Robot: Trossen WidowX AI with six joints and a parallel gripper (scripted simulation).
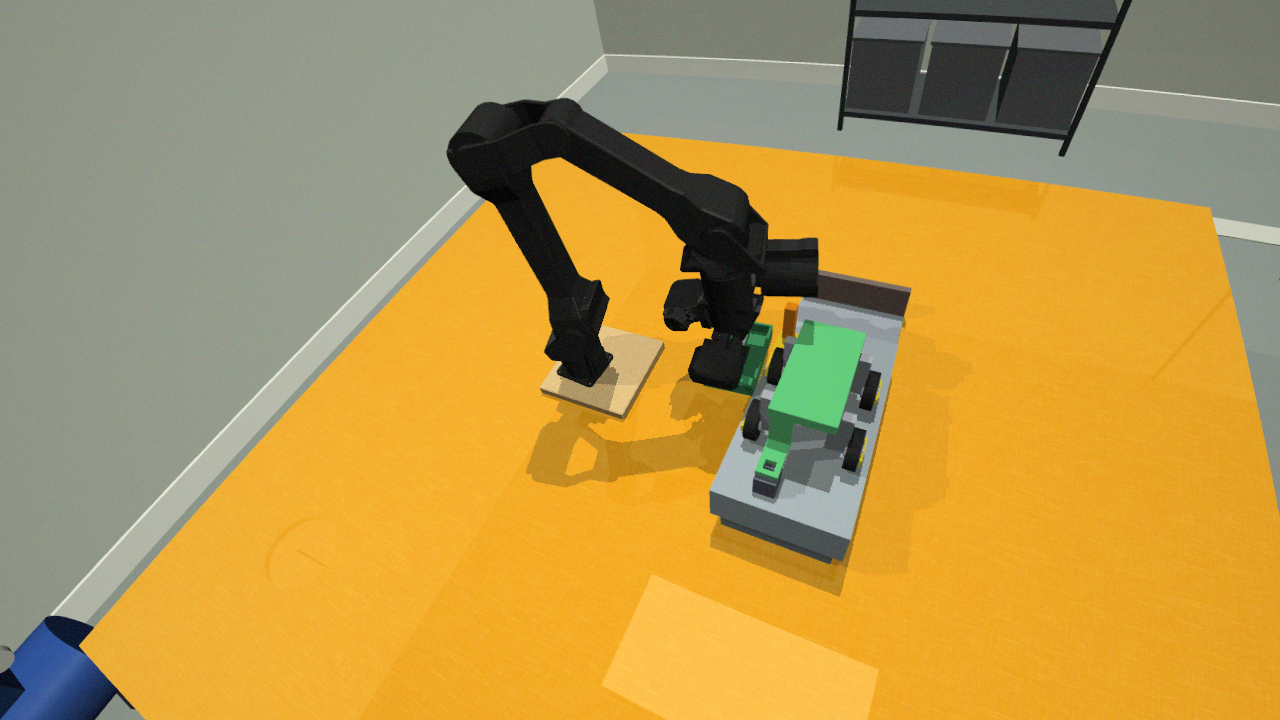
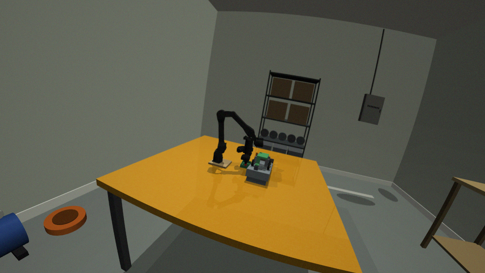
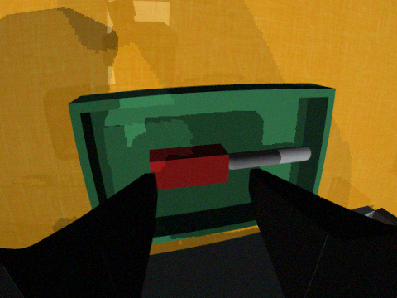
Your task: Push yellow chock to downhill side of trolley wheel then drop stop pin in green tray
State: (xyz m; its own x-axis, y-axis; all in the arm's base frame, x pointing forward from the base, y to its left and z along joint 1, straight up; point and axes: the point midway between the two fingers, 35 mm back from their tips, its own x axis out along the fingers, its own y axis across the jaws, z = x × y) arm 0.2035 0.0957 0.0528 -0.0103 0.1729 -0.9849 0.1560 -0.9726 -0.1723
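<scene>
Black gripper (image 1: 723, 362) (image 2: 245, 161) (image 3: 203, 181): fingers parted, unloaded, above the tray. Red-headed stop pin (image 3: 207, 165): inside the green tray (image 1: 760, 358) (image 2: 241, 166) (image 3: 198, 96), long axis roughly along the tray's length, shaft pointing right in the wrist view. Beyond: trolley (image 1: 819, 376) (image 2: 262, 155) on ramp (image 1: 778, 530) (image 2: 258, 174); farther, shelf rack (image 1: 948, 124) (image 2: 294, 76).

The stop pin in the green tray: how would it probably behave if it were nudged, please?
The pin's red head is boxy with flat faces, so it probably resists rolling. Its grey shank looks smooth and straight, so likely stiff, perhaps slippery.
</scene>
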